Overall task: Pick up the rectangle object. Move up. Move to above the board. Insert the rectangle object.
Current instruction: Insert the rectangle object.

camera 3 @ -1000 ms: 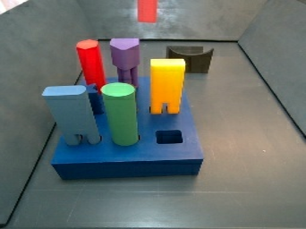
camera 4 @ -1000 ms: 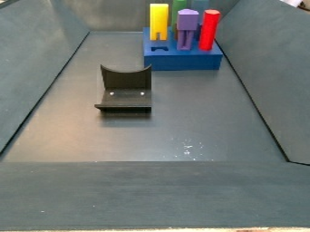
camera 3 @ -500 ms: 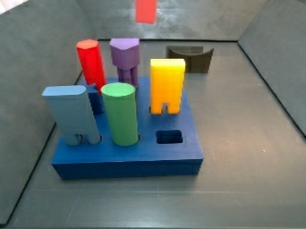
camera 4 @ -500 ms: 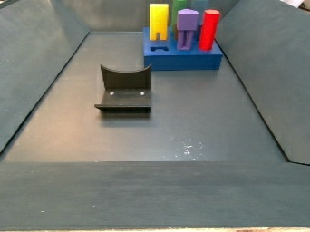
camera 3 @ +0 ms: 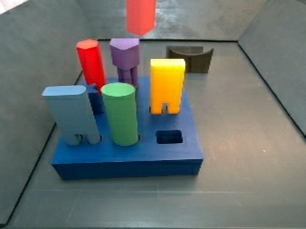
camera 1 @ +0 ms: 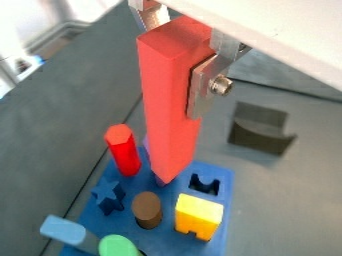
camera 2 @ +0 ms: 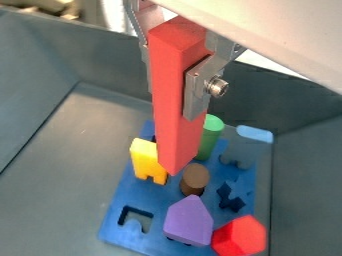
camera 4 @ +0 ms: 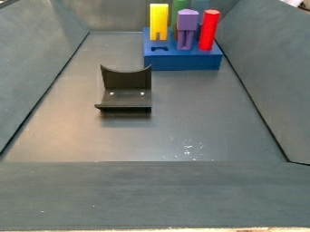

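The rectangle object (camera 1: 168, 100), a plain coral-red bar, hangs upright between my gripper's silver fingers (camera 1: 201, 92). My gripper (camera 1: 171, 95) is shut on it high above the board (camera 1: 227, 185), a thick blue slab. The same grip shows in a wrist view (camera 2: 174, 90), with the bar (camera 2: 171, 110) over the board (camera 2: 134, 195). In a side view only the bar's lower end (camera 3: 141, 13) shows at the top edge, above and behind the board (camera 3: 125, 152); the gripper is out of frame. An open rectangular hole (camera 3: 170, 137) lies near the board's front right.
Pegs stand in the board: a red hexagonal column (camera 3: 89, 61), purple peg (camera 3: 124, 54), yellow-orange block (camera 3: 166, 85), green cylinder (camera 3: 120, 112) and blue block (camera 3: 72, 112). The dark fixture (camera 3: 191, 58) stands behind the board, also seen in a side view (camera 4: 123, 89). Grey walls surround the floor.
The bar's end in the side view has shifted a little left and reaches further down into the frame. Nothing on the board has moved.
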